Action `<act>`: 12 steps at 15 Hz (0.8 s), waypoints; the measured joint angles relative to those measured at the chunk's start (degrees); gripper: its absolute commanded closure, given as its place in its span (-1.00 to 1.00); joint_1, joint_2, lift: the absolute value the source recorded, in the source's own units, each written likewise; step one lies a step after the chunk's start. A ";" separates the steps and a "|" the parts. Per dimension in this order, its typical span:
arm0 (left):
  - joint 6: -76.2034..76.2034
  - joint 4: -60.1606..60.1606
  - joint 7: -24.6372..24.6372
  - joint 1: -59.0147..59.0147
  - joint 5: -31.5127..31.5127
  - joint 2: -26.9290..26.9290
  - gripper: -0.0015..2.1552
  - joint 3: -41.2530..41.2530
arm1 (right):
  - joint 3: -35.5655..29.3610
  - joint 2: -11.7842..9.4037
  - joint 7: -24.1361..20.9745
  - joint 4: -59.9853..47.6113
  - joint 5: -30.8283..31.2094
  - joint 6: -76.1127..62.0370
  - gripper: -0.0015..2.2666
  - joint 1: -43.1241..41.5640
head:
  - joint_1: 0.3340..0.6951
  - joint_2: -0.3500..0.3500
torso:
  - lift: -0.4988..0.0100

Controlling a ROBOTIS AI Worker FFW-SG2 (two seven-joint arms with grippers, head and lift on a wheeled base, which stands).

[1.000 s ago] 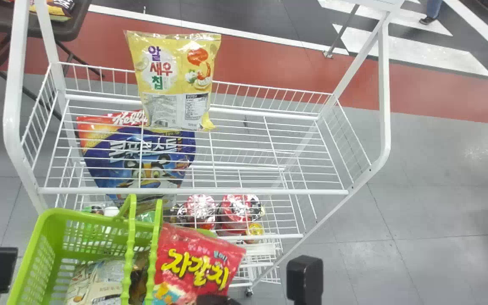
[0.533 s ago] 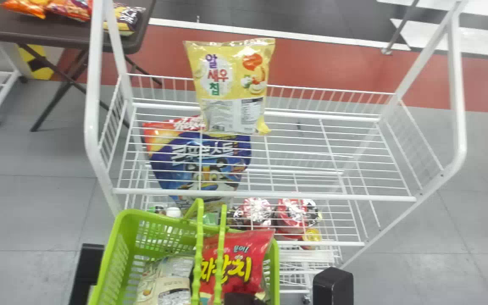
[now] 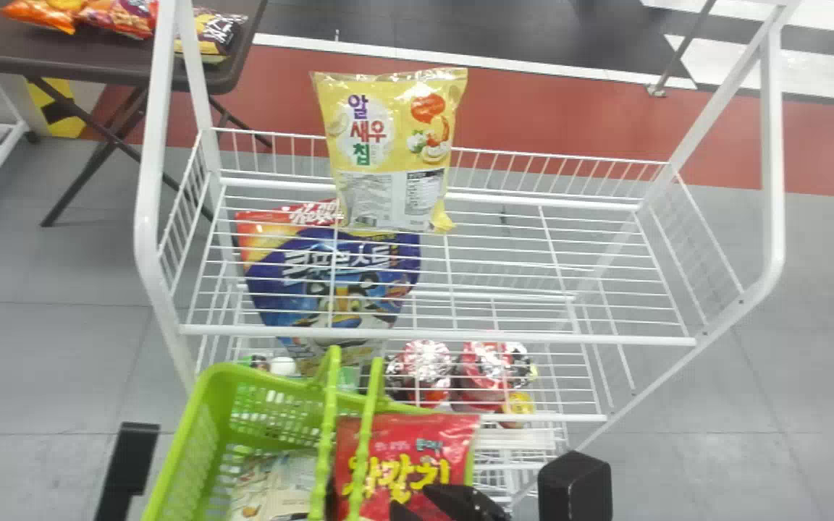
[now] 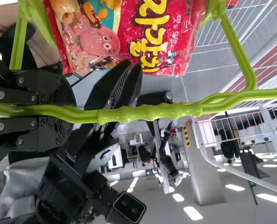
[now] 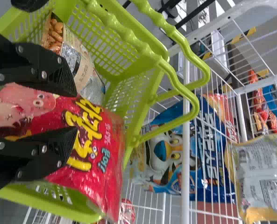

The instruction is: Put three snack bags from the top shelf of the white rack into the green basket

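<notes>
Red over green: after crossing the three o'clock wall of the green basket [image 3: 218,376], now bringing the red snack bag [image 3: 402,463] inside, resting at three o'clock beside the pale snack bag [image 3: 283,486] toward nine. Spreading the jaws of the right gripper [image 5: 75,114] apart close over the red packet, apparently just letting go. Pinching the green handle [image 4: 150,113] between the pressed-together jaws of the left gripper [image 4: 70,112], steadying the load. Also swinging the head's view since a second ago, sliding the white rack [image 3: 153,159] toward three o'clock in the picture.

Judging by the count, nearing two bags delivered and one remaining: leaving the yellow snack bag [image 3: 392,145] waiting at eleven o'clock on the top shelf [image 3: 460,337], leaning upright against the back wires. Probably needing a clean retreat next, without snagging the handle or dragging the red packet back out, before reaching toward eleven o'clock.
</notes>
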 measured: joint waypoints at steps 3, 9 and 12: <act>0.13 -0.03 0.03 0.00 0.25 0.00 0.41 0.39 | -2.62 0.00 0.01 -1.95 -0.09 -3.46 -0.97 0.58 | 1.00 -0.77 | 0.96; -2.60 0.37 1.55 2.07 4.06 -0.67 0.41 3.26 | -4.79 1.49 -8.16 -0.78 5.48 -33.25 -0.97 0.61 | 1.00 -0.93 | 0.96; -4.63 0.55 3.85 4.48 7.75 -1.11 0.41 4.95 | -3.66 2.73 -10.13 -0.70 7.36 -39.80 -0.97 -0.30 | 1.00 -0.91 | 0.96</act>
